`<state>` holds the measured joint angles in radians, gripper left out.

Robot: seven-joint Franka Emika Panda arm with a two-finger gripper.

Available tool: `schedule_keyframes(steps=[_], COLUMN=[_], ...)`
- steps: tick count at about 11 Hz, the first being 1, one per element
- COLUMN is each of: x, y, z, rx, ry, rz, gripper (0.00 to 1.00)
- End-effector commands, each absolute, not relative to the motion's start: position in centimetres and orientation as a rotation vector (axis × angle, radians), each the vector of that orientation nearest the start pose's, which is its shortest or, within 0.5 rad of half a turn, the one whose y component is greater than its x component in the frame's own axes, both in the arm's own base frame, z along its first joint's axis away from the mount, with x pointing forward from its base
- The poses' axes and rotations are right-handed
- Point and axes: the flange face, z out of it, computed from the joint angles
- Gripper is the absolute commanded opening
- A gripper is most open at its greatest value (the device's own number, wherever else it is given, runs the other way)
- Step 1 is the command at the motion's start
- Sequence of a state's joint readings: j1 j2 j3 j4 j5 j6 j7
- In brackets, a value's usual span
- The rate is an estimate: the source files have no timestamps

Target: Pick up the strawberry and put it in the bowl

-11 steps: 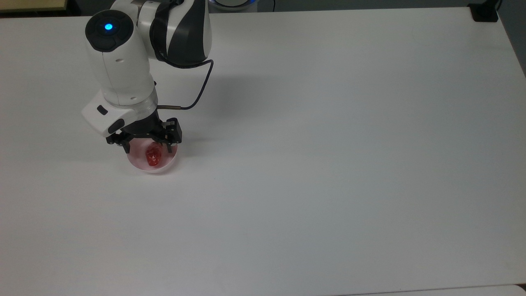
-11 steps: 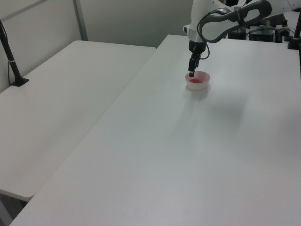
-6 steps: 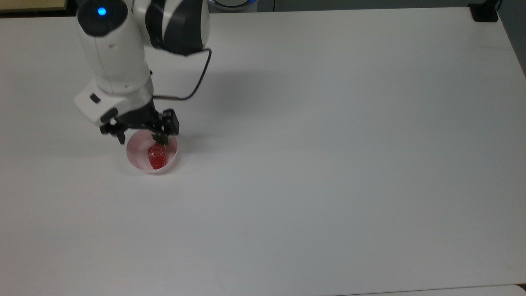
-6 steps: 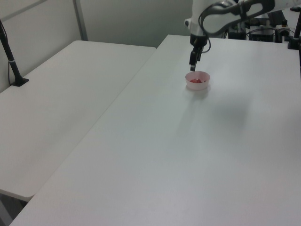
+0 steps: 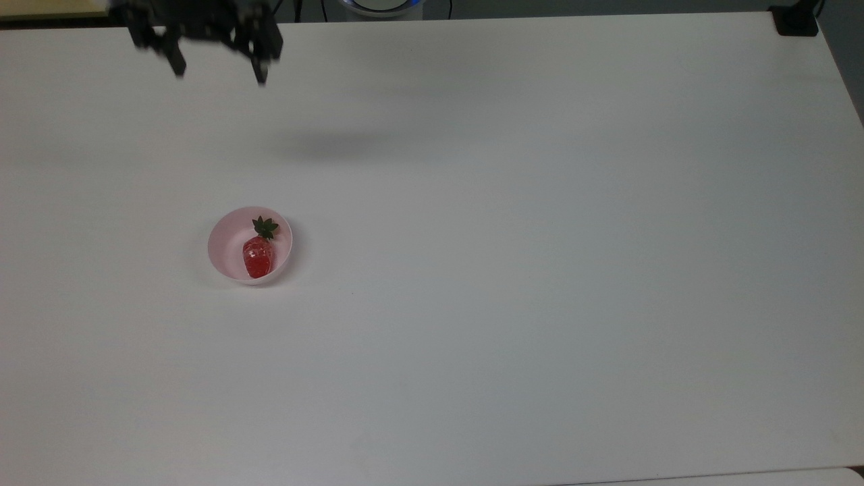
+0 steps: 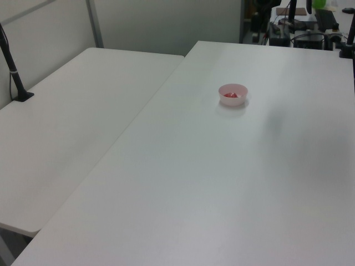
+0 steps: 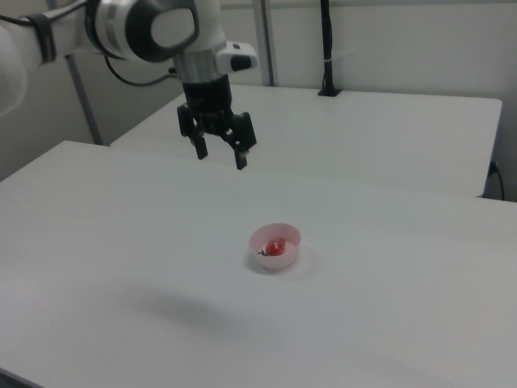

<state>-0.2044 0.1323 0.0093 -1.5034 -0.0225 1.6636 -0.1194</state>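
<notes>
Task apparently complete: small glossy red strawberry lying inside small round pale pink plastic bowl, left of centre on white desk, black end effector spread empty, upper left.

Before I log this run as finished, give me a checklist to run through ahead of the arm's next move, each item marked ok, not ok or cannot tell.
1. Strawberry lies inside the bowl: ok, red body on the bowl's floor, green cap toward the rim.
2. Bowl upright on the table: ok, it sits flat in the right view and the left view.
3. Hand holds nothing: ok, fingers spread with open air between them.
4. Hand apart from the bowl: ok, raised well above it in the right view.
5. Strawberry settled and at rest: cannot tell from one moment.
</notes>
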Motion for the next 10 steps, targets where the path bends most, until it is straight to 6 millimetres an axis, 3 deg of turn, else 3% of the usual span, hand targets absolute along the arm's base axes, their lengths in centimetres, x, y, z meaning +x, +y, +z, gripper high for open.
schedule_keyframes(steps=[1, 2, 4, 7, 10], x=[55.2, 55.0, 54.8, 54.9, 55.0], y=[-11.7, -11.2, -9.9, -10.3, -10.6], z=[62.4, 62.9, 62.3, 62.9, 63.1], rx=[-3.053, -3.034, -3.036, -3.064, -3.072], ry=[0.349, 0.43, 0.398, 0.257, 0.243], rz=[-0.054, -0.068, -0.059, -0.113, -0.137], gripper=[1.0, 1.0, 1.0, 1.0, 1.0])
